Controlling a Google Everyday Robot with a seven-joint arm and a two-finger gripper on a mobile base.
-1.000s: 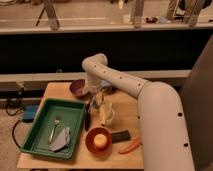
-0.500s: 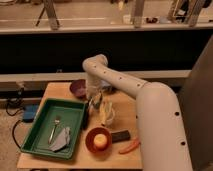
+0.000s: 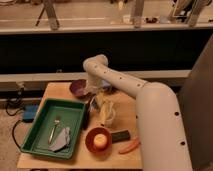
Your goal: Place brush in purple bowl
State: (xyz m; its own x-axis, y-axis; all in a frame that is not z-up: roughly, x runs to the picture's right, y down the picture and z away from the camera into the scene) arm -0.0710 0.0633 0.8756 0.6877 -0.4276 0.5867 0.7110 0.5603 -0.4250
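The purple bowl stands at the back of the wooden table, left of centre. My white arm reaches in from the right and bends down to the gripper, just right of the bowl and a little in front of it. The gripper is open. One finger of the gripper is a slim dark shape that hangs steeply down beside the right edge of the green tray. Its lower end is above the table top. The brush is outside the bowl.
A green tray at the front left holds a silver fork and a grey cloth. An orange bowl with a yellow ball, a black block and an orange stick-like item lie in front. A pale cup stands under the arm.
The gripper has stayed about where it was. Everything else on the table has stayed put.
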